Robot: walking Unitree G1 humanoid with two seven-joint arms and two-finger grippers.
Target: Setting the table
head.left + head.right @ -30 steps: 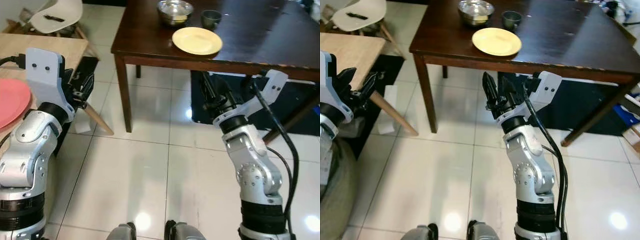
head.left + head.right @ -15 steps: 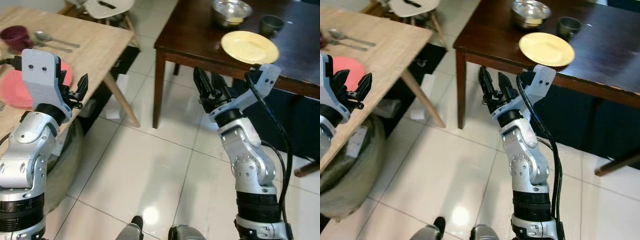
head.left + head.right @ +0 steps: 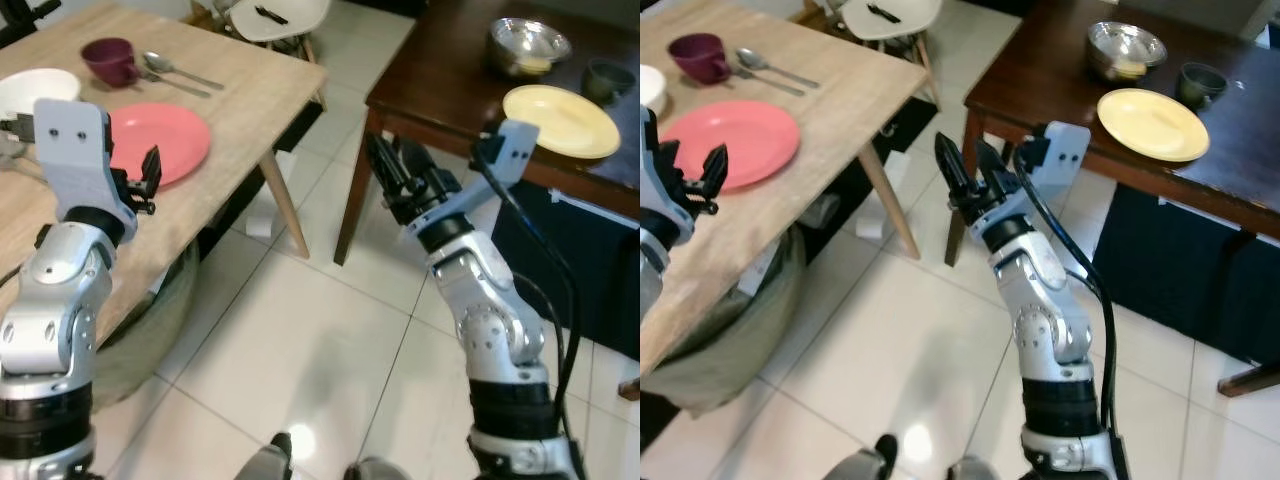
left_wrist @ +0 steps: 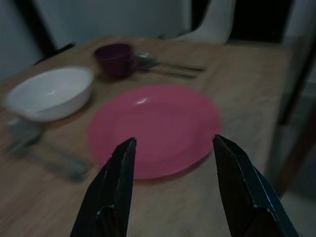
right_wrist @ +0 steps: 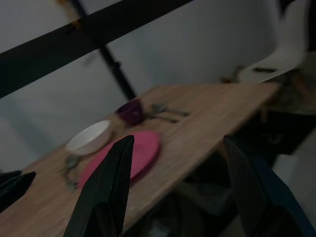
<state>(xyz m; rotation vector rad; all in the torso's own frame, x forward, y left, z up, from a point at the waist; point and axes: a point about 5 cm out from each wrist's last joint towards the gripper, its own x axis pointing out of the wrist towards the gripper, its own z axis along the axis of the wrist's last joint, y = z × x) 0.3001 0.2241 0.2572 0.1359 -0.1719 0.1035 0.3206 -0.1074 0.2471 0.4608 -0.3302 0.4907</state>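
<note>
1. Here, on your left, a light wooden table (image 3: 830,110) carries a pink plate (image 3: 730,142), lying flat and bare, near the table's front edge.
2. Behind the plate, a dark purple cup (image 3: 697,54) stands upright; you cannot see into it from the head views. A white bowl (image 4: 49,93) sits beside the cup, cut off at the frame edge in the head views; its inside looks bare in the left wrist view.
3. A spoon and a fork lie just beside the cup, side by side, long axes running diagonally toward the table's right edge, heads toward the cup.
4. Blurred cutlery (image 4: 44,150) lies in front of the white bowl; the kind cannot be told.
5. On your right, a dark wooden table (image 3: 1040,70) holds a yellow plate (image 3: 1152,123), flat and bare, near its front edge. Behind it a steel bowl (image 3: 1126,46) holds something pale yellow; what it is cannot be told. A small dark cup (image 3: 1200,82) stands beside the bowl; contents not visible.
6. Your left gripper (image 4: 173,148) hovers above the light table at the near rim of the pink plate, fingers spread wide, holding nothing.
7. Your right gripper (image 3: 965,170) hangs over the tiled floor (image 3: 890,340) between the two tables, fingers apart, empty, pointing toward the light table.
8. A white chair (image 3: 272,14) stands past the light table, a dark object on its seat, too small to name.
</note>
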